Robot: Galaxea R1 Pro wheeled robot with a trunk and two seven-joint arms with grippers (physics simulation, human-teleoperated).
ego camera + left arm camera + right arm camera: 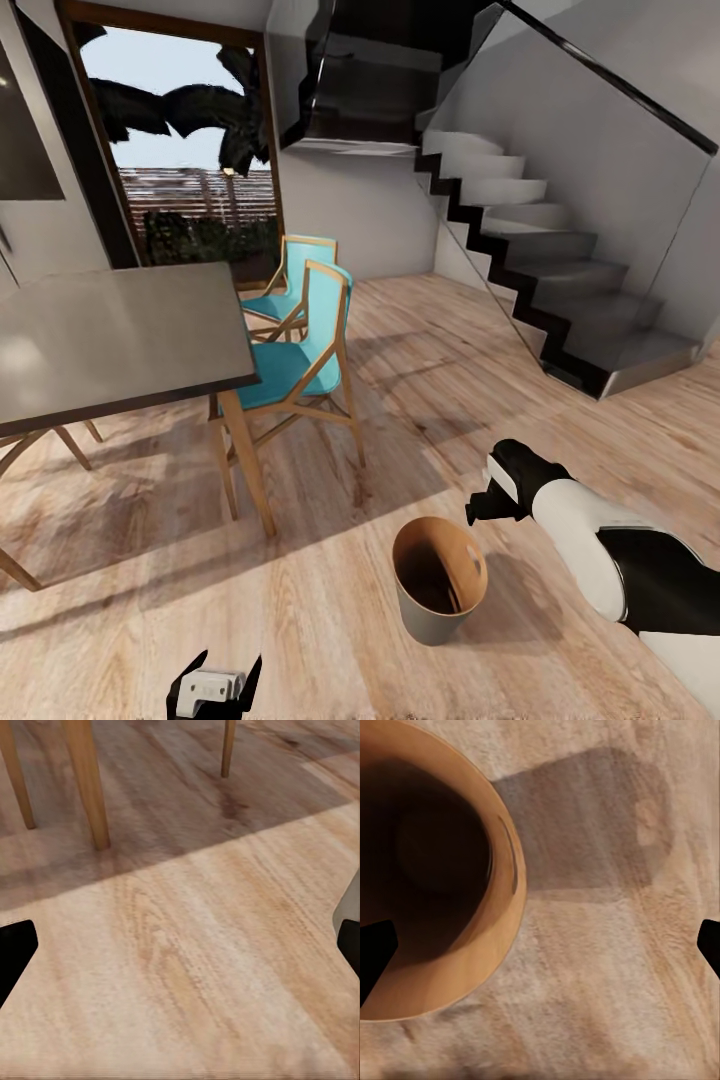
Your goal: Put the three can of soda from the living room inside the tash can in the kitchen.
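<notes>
The right arm point(620, 560) reached forward and inward from the lower right of the head view, white and black, bent at the wrist. Its gripper point(478, 512) pointed downward, fingers spread wide with nothing between them. The left gripper point(214, 688) sat low at the bottom edge, its two dark fingers point(250, 676) apart and empty, aimed down.

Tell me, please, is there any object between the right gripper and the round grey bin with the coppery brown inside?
Nothing visible stands in the way. In the head view the right gripper hangs just beside the rim of the round grey bin, with bare wood plank floor around it. The turquoise chairs and grey table stand farther off.
</notes>
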